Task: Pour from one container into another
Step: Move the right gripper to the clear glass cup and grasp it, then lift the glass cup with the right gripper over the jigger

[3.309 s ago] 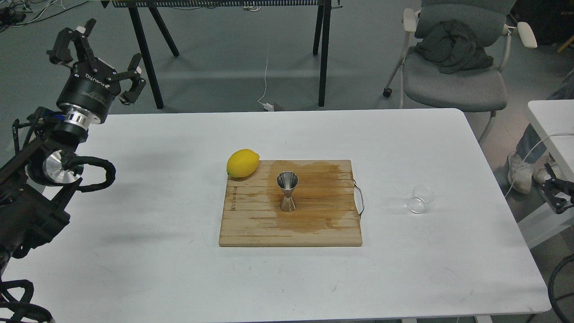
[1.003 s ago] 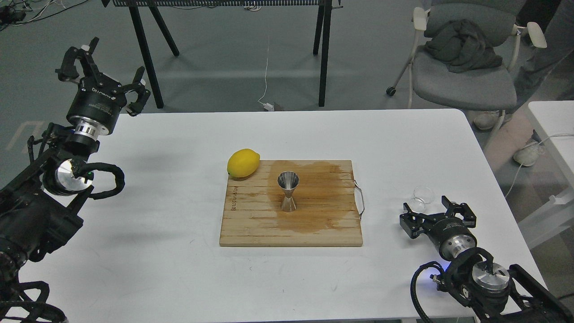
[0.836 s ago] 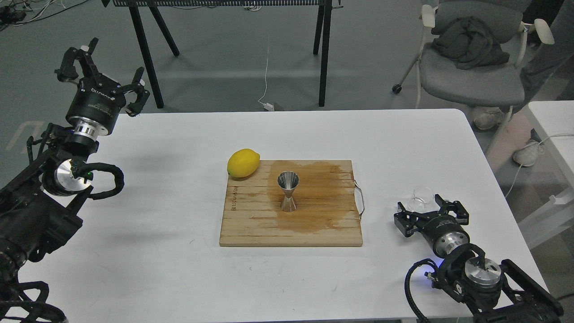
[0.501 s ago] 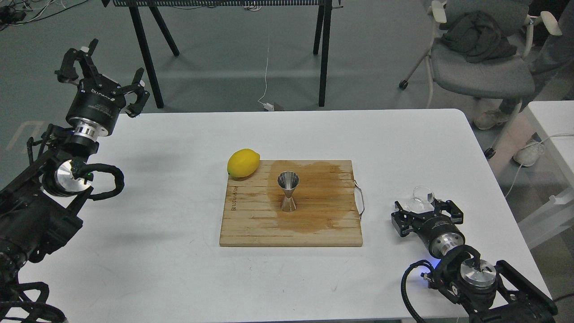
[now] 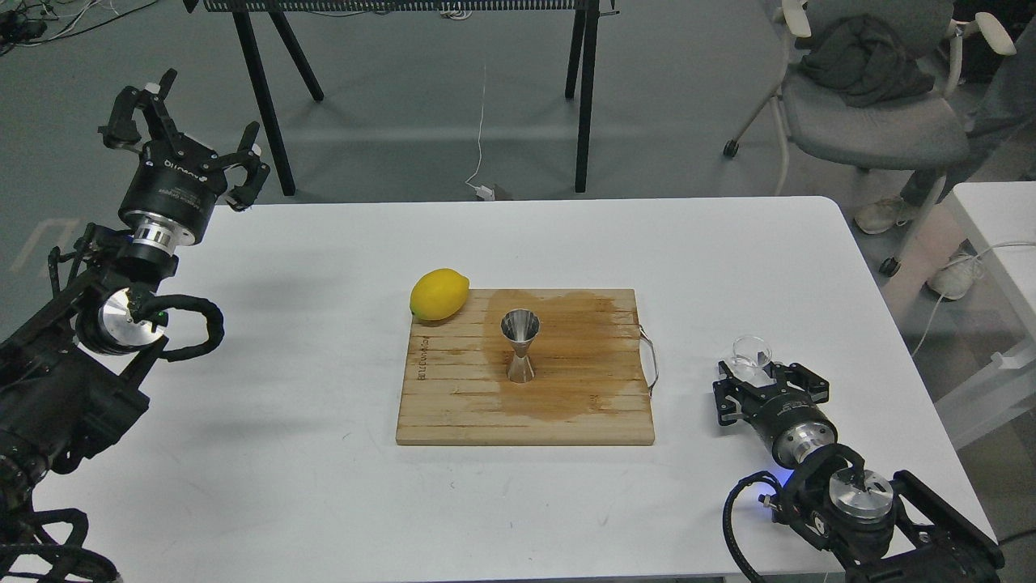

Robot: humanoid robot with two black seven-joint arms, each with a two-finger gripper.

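Observation:
The clear glass cup [image 5: 751, 353] stands on the white table [image 5: 324, 502] to the right of the board. My right gripper [image 5: 767, 376] sits low right in front of the cup, open, its fingers reaching to either side of the cup's near part; whether they touch it I cannot tell. The steel jigger [image 5: 519, 346] stands upright in the middle of the wooden cutting board [image 5: 453, 405], on a wet brown stain. My left gripper [image 5: 190, 117] hangs open and empty beyond the table's far left corner.
A yellow lemon [image 5: 438, 295] rests at the board's far left corner. The board has a metal handle [image 5: 650, 360] on its right side. A grey chair [image 5: 878, 105] and a person's legs are off the table at the far right.
My right arm came into view and moved its open gripper forward and left up to the cup. The cup shifted slightly left. The chair behind rolled right.

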